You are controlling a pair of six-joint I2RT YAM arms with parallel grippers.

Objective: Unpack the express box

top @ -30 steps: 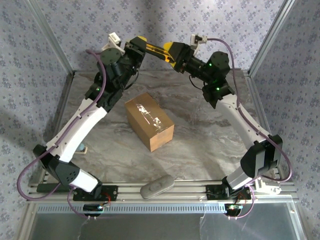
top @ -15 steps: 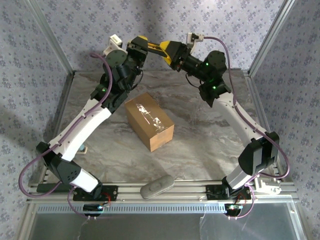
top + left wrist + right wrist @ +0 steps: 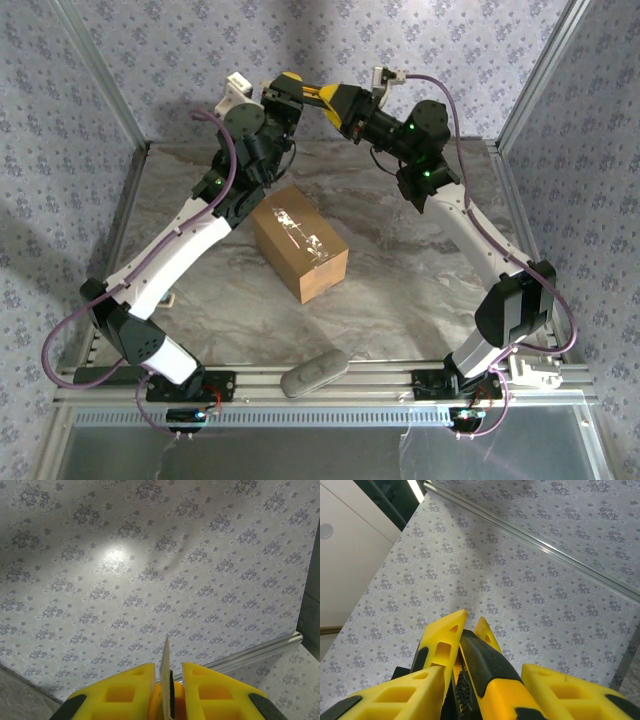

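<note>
The express box (image 3: 300, 243) lies in the middle of the table (image 3: 400, 270), with its flaps closed and shiny tape along the top, well apart from both hands. Both arms are lifted above the far edge of the table and meet there. The left hand (image 3: 287, 88) is clenched on the thin blade end of a knife (image 3: 479, 667), yellow and black. The right hand (image 3: 338, 103) has the knife's handle between its fingers; whether it presses on it I cannot tell. A grey flat object (image 3: 315, 372) lies at the near edge
</note>
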